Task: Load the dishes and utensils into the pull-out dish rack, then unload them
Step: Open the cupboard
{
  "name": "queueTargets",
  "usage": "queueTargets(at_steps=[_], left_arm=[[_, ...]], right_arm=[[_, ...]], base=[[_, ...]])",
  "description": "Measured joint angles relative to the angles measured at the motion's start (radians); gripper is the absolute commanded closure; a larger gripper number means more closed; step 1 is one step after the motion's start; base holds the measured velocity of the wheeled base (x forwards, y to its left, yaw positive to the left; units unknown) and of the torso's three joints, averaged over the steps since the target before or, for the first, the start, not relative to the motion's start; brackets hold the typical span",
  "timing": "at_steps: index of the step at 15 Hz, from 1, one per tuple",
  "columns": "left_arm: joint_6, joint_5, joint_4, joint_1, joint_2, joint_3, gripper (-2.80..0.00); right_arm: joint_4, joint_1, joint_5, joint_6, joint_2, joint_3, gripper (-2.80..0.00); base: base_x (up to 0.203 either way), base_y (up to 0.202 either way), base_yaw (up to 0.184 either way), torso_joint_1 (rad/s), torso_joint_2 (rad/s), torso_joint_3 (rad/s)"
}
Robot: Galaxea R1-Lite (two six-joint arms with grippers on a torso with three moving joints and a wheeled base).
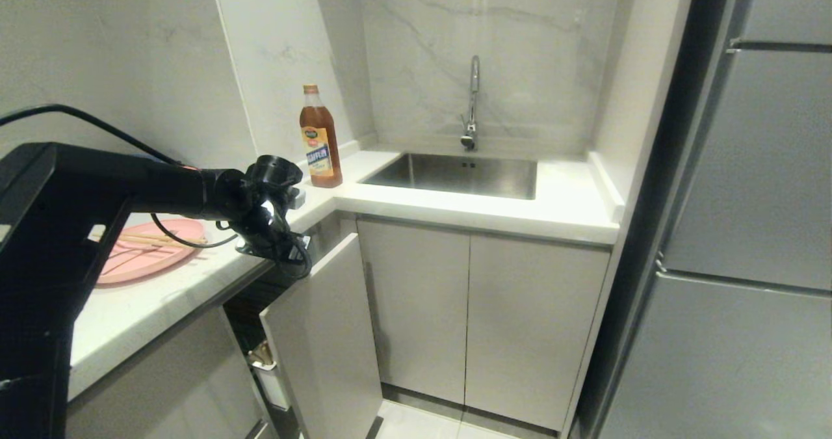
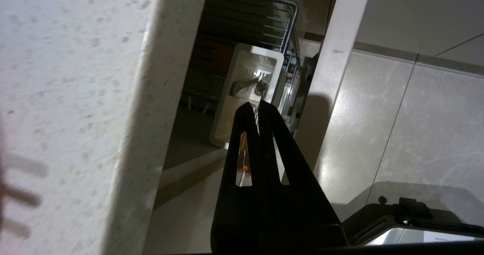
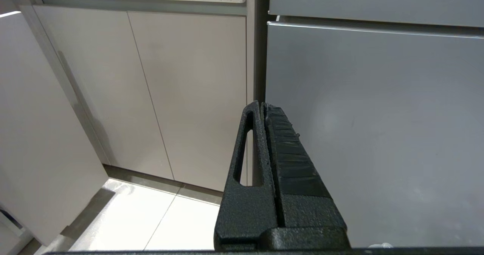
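Your pull-out dish rack (image 2: 289,32) stands open under the counter (image 1: 195,283); its white caddy (image 2: 230,107) holds chopsticks (image 2: 244,153). Pink plate (image 1: 146,257) sits on the counter with utensils. Left gripper (image 2: 258,105) is pinched narrow above the caddy; right gripper (image 3: 261,105) closed, empty.

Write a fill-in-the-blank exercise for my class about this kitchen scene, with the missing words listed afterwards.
1. The brown bottle stands on the counter just left of the steel ____.
2. The oval plate lying on the counter is ____ in colour.
3. The right gripper, facing the cabinet doors, has its jaws ____.

Missing words: sink; pink; shut.
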Motion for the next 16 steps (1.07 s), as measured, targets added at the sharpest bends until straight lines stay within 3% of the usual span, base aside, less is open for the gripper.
queueTargets(at_steps=[10,16], left_arm=[[0.001,0.000,0.001,0.004,0.128,-0.044,0.00],[0.003,-0.009,-0.001,-0.021,0.131,-0.012,0.00]], right_arm=[[0.000,0.000,0.000,0.000,0.000,0.000,0.00],[0.000,0.000,0.000,0.000,0.000,0.000,0.00]], base=[[0.000,0.000,0.000,0.000,0.00,0.000],[0.000,0.000,0.000,0.000,0.00,0.000]])
